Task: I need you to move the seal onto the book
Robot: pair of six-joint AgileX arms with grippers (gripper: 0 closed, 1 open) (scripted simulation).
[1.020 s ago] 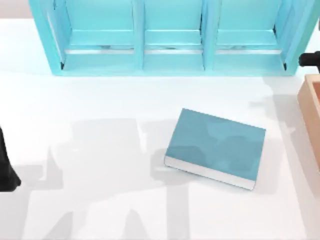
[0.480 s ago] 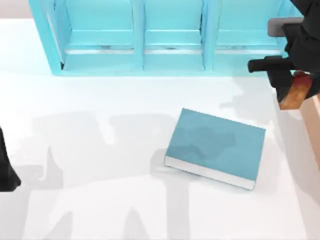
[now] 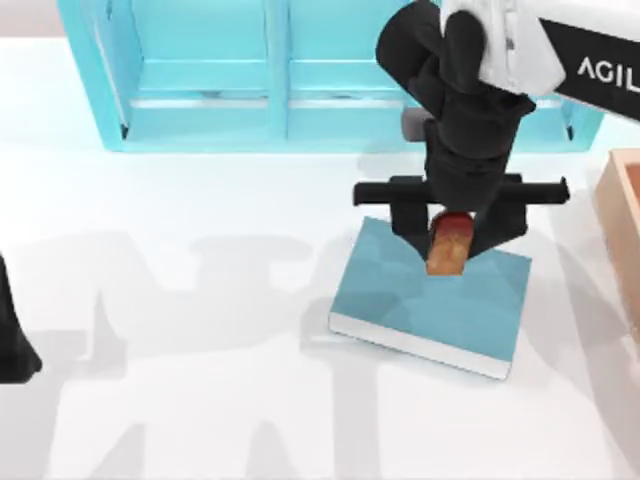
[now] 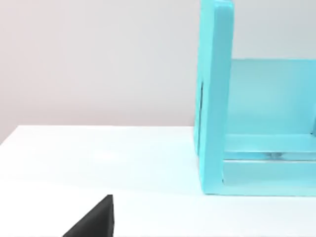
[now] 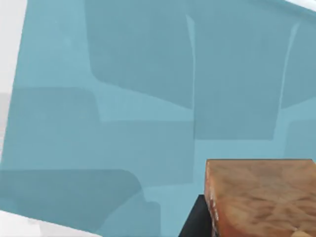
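While the top view looks down on the white table (image 3: 200,400), the right gripper (image 3: 449,238) hangs above the far part of the book (image 3: 420,310), its fingers pinching the seal (image 3: 450,243), red top toward the light-blue shelf unit (image 3: 270,90); a tan box (image 3: 622,215) sits at the right edge; the left arm (image 3: 12,340) is parked at the left edge; the left wrist view takes in the shelf unit's (image 4: 217,98) end wall and the table (image 4: 98,158); the right wrist view has the seal (image 5: 259,197) over the book's (image 5: 123,123) teal cover.
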